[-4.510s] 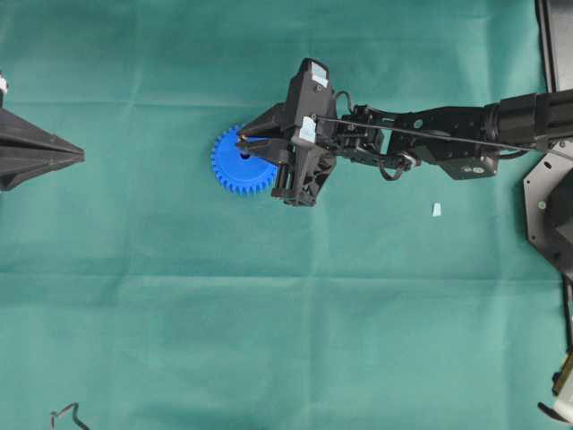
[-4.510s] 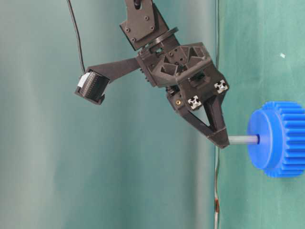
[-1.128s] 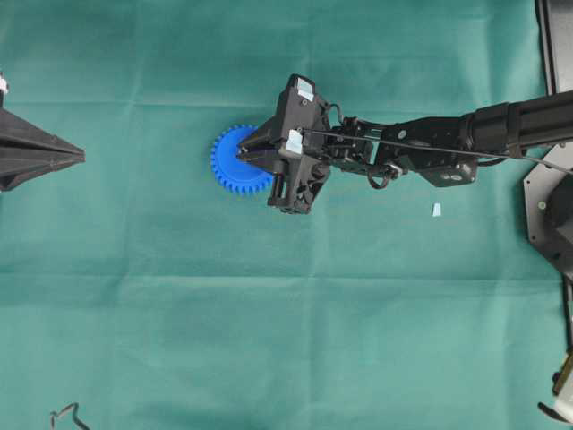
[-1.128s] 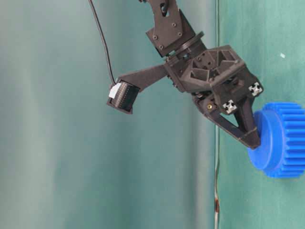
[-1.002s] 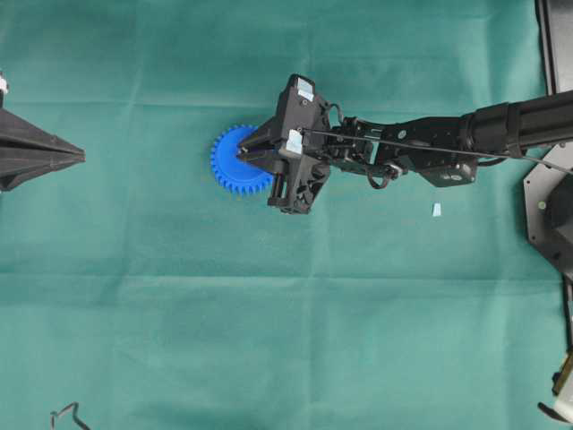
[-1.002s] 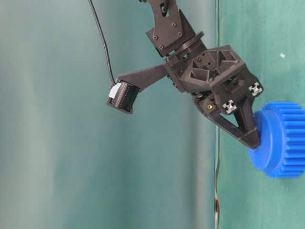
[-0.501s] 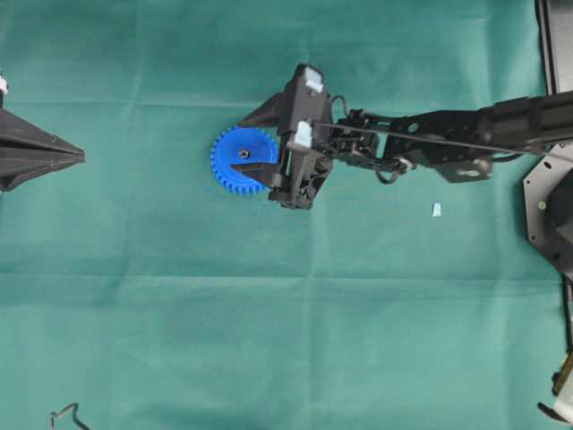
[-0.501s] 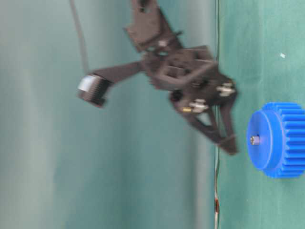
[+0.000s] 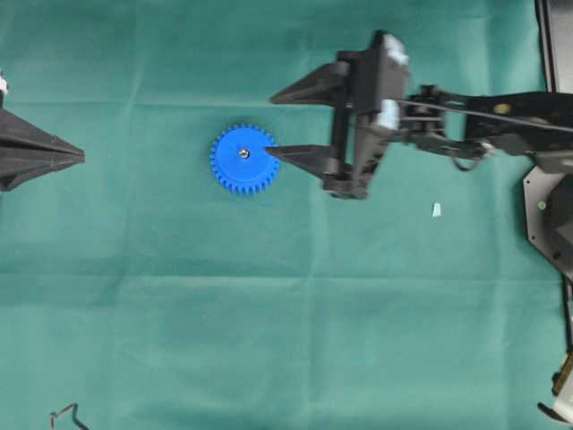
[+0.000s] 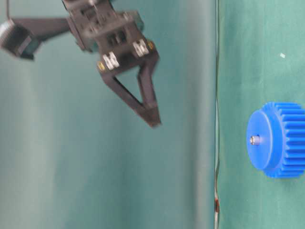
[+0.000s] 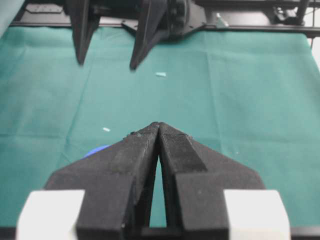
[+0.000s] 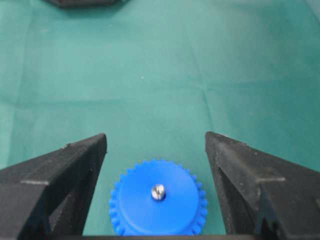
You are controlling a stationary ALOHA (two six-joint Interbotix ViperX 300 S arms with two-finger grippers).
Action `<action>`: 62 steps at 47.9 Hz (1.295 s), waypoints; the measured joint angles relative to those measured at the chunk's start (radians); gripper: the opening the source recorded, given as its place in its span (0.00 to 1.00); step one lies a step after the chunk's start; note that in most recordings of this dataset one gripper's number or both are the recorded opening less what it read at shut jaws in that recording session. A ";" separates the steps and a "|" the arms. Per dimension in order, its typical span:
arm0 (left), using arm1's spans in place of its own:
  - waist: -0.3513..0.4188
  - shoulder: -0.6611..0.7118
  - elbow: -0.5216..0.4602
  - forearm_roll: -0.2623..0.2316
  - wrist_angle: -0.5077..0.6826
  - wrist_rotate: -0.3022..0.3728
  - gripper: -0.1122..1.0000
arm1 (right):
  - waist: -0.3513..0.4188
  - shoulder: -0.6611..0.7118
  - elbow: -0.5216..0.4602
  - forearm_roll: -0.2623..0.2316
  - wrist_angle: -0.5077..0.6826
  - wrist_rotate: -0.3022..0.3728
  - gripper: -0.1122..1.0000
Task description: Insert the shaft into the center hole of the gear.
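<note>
The blue gear [image 9: 244,170] lies flat on the green cloth. The silver shaft [image 9: 243,153] stands in its center hole, only a short stub showing above the face [image 10: 255,140]; the hole itself is filled and hidden. My right gripper [image 9: 271,124] hangs well above and to the right of the gear, open and empty [image 10: 152,119]. In the right wrist view the gear [image 12: 150,212] and shaft [image 12: 158,191] sit below the wide-apart fingers [image 12: 70,165]. My left gripper [image 9: 81,157] rests at the far left, shut and empty [image 11: 159,125].
A pale-blue fleck [image 9: 436,210] lies on the cloth right of the gear, and a white speck [image 11: 106,129] lies nearer the gear. A bent black wire [image 9: 67,415] sits at the bottom left. Arm base hardware [image 9: 551,215] lines the right edge.
My right gripper has opened, let go of the shaft and pulled up and to the right, away from the gear. The shaft stays seated in the gear. The left arm has not moved.
</note>
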State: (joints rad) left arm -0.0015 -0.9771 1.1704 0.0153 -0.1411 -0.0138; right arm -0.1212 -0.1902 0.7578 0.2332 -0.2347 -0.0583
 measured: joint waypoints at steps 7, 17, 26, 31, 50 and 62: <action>0.000 0.000 0.000 0.000 0.000 -0.003 0.10 | 0.000 -0.101 0.078 -0.002 -0.017 0.000 0.83; 0.000 0.000 0.000 0.000 0.000 -0.002 0.10 | 0.000 -0.241 0.178 -0.002 -0.026 0.000 0.82; 0.000 0.000 0.000 0.000 0.000 -0.002 0.10 | 0.000 -0.353 0.239 -0.002 -0.023 0.000 0.82; -0.002 0.000 0.000 0.000 0.000 -0.002 0.10 | 0.000 -0.403 0.268 0.000 -0.020 0.000 0.82; 0.000 0.000 0.000 0.000 0.000 -0.002 0.10 | 0.000 -0.460 0.324 0.000 -0.011 0.000 0.82; 0.000 0.000 0.000 0.000 0.000 -0.002 0.10 | 0.000 -0.460 0.324 -0.002 -0.012 0.000 0.82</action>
State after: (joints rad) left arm -0.0015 -0.9771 1.1704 0.0153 -0.1411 -0.0153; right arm -0.1212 -0.6504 1.0815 0.2316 -0.2470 -0.0583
